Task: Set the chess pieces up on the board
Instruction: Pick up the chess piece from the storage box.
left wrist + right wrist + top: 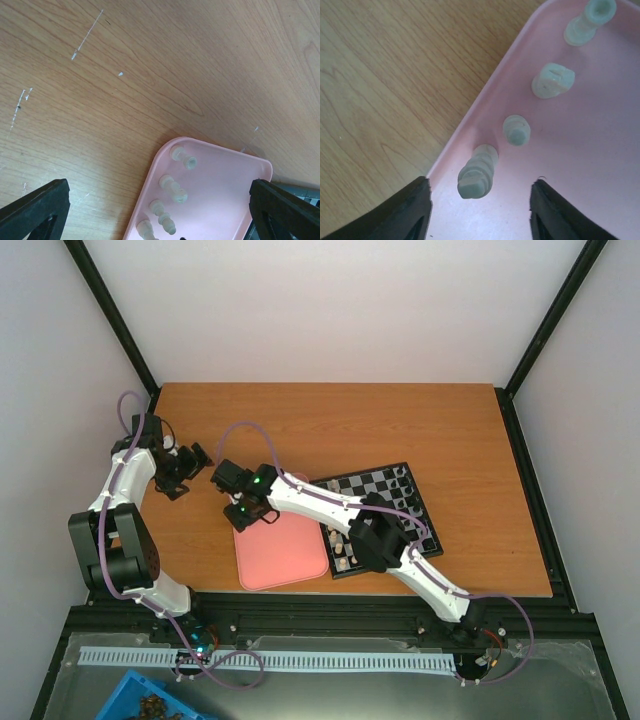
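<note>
Wooden table [450, 420], pink tray [580, 165]: right gripper [479, 212] half open around a cream piece [477, 172]; next, probably lower and pinch. Left gripper [160, 215] gapes, empty.

Desk [330, 420] orange-brown wood grain with a few pale scratches; tray [285, 560] near-centre plain pink, chess pieces [477, 171] in it pale cream with a greenish tint. Board [365, 485] right of it black-and-white checks, black rim, dark pieces [405, 480] along its far-right side, cream ones on the near-left edge. Arms [310, 498] white with black joints, purple cables [245, 428]; bin [140, 705] near left blue.
</note>
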